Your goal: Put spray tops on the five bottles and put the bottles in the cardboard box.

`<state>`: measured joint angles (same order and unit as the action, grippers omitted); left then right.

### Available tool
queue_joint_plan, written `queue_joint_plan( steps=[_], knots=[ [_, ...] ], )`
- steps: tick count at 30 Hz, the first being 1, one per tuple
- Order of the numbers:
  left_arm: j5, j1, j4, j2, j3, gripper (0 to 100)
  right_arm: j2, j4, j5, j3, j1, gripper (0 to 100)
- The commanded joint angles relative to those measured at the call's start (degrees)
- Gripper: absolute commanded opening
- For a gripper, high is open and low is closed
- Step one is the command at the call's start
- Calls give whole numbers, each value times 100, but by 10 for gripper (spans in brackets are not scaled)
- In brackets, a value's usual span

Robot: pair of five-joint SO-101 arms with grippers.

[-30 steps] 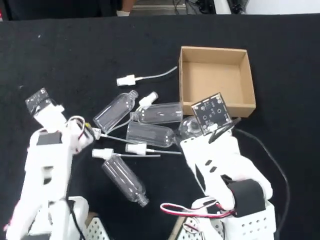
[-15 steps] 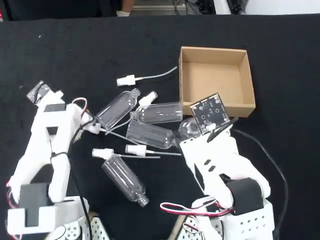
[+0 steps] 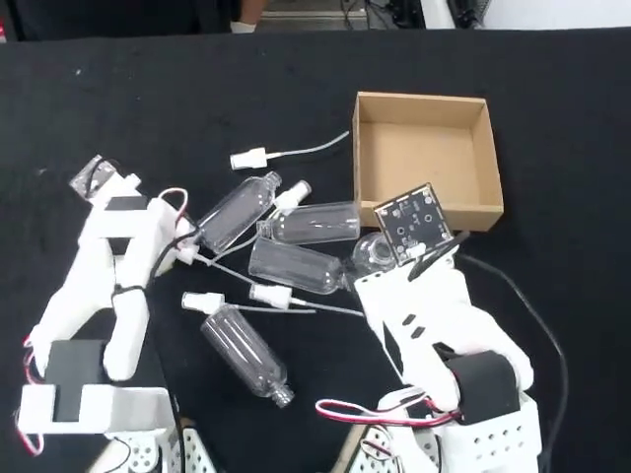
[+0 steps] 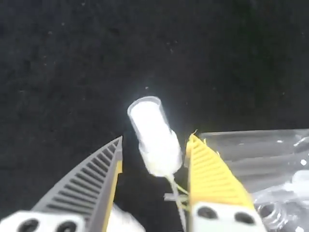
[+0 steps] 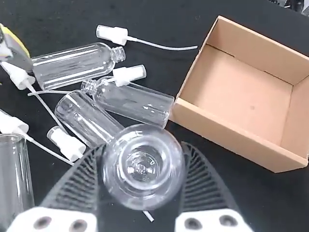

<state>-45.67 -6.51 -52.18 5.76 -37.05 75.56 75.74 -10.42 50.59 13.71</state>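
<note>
the left gripper (image 4: 155, 142) stands with its jaws apart on either side of a white spray top (image 4: 150, 126). the yellow finger is just beside or touching the cap and the grey one is clear of it, so nothing is clamped yet. that top lies on the black table (image 4: 58, 58), right next to the base of a lying bottle (image 3: 235, 212), with its thin dip tube trailing back between the fingers. it looks a light, hard little piece, likely to roll or tip away when squeezed, so the squat cap body is the place to pinch. the tube is thin and bendy and would give no hold. the right gripper (image 5: 142, 157) is closed on a clear bottle (image 5: 142, 169), fingers on opposite sides of its round body, with one end facing the wrist camera; which end, i cannot tell. from above, this one sits just in front of the cardboard box (image 3: 492, 168), and none of the bottles is in the box yet. the bottles look thin-walled, smooth and light, slippery under a loose grip and apt to dent under a hard one. a hold at mid-body with the neck left free seems best. four more bottles (image 3: 296, 266) lie among loose spray tops (image 3: 268, 293), none capped as far as i can see.
</note>
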Motion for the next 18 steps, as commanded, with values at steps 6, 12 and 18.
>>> queue_joint_plan(
  steps=[6,12,18],
  knots=[
    [-492,75,105,-782,435,207,92,-141,18,-57,62,11],
    [-466,57,-519,-818,884,182,92,-149,18,-57,62,11],
    [448,-13,-624,-818,1341,53,92,-378,44,-57,70,11]
  ],
)
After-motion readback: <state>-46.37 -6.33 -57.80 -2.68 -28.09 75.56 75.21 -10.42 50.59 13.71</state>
